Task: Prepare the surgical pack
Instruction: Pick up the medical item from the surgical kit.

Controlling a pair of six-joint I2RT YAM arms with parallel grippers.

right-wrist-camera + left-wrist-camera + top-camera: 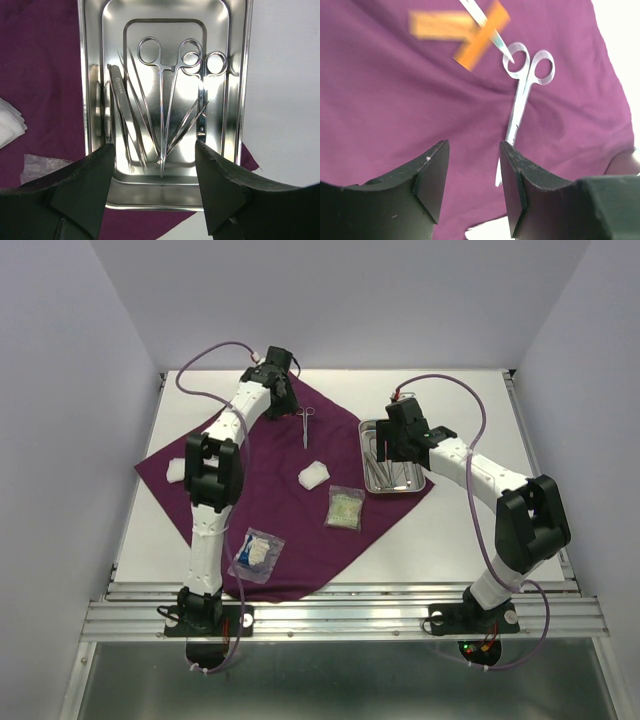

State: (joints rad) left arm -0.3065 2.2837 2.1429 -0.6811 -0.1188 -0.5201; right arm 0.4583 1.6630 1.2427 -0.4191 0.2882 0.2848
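Observation:
The dark-purple cloth lies spread as a diamond on the white table. Metal scissors lie on its far part. In the left wrist view the scissors point toward my left gripper, which is open and empty, the blade tip just beside its right finger. The steel tray sits on the cloth's right corner. My right gripper hangs open and empty over the near end of the tray, which holds ring-handled scissors and tweezers.
Two white gauze pads and two clear packets lie on the cloth. An orange tape cross marks the cloth beyond the scissors. White walls close in the table on three sides.

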